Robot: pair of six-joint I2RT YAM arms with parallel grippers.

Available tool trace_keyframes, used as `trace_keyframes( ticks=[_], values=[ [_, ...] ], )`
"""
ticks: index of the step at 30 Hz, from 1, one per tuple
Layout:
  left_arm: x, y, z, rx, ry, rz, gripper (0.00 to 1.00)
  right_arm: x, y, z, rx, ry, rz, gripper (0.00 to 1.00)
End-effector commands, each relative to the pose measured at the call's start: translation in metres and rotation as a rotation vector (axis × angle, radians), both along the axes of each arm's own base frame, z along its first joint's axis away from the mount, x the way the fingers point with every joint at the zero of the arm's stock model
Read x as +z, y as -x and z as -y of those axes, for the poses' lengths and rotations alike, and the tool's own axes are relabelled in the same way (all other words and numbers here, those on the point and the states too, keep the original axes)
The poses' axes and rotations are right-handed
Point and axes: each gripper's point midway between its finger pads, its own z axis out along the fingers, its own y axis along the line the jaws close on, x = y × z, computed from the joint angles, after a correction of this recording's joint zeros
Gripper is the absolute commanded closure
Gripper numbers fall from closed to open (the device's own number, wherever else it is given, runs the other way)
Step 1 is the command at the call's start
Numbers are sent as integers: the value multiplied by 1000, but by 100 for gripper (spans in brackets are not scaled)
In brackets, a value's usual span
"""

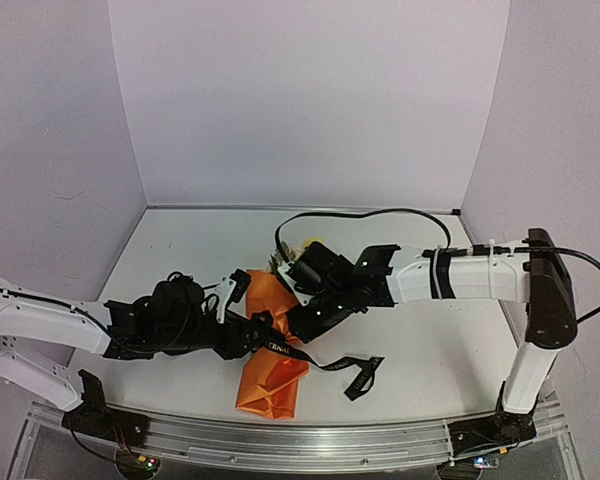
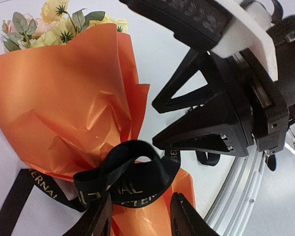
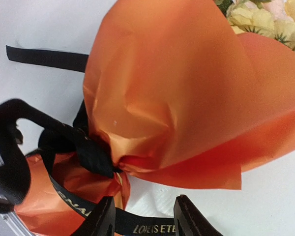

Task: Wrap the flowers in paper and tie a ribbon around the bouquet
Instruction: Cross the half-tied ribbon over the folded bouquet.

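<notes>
Bouquet (image 1: 270, 385), ribbon (image 1: 350, 368) knotted at waist, lay on desk (image 1: 200, 240), lower centre. Left gripper (image 2: 141, 201), right gripper (image 3: 145, 200): part-open, straddling ribbon, gripping nothing.

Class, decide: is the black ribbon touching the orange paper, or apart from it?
Touching. The left wrist view shows the ribbon cinched round the narrow waist of the paper, lying directly on its surface; the right wrist view agrees.

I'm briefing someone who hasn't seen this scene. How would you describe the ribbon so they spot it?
On the white table, near its front edge, lies an orange paper bouquet. Around its pinched waist runs the ribbon: flat, black, gold-lettered, unlike the round plain cable behind.
</notes>
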Motion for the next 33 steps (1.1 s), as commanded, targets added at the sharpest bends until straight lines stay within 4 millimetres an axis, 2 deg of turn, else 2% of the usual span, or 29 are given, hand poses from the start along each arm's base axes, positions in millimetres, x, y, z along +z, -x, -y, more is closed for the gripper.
trace_keyframes(
  ticks=[1,7,13,17,19,22,24,30,33],
  values=[
    [24,-14,12,46,-25,71,55,28,-5,18,-33,-10,93,57],
    [12,-24,19,91,-142,72,53,29,-3,24,-37,-11,100,56],
    [3,-38,9,193,-219,58,56,31,-2,25,-34,-20,97,56],
    [1,-42,7,220,-228,62,64,31,-1,25,-35,-27,94,56],
    [0,-43,7,228,-227,63,72,31,-1,25,-36,-29,93,57],
    [2,-44,9,229,-217,71,90,31,-1,24,-37,-29,92,60],
    [7,-43,11,221,-201,74,97,31,-1,23,-41,-32,90,62],
    [23,-34,-8,260,-126,35,100,32,-3,18,-40,-45,89,60],
    [17,-27,-22,283,-115,1,100,31,-5,15,-39,-47,93,59]
  ],
)
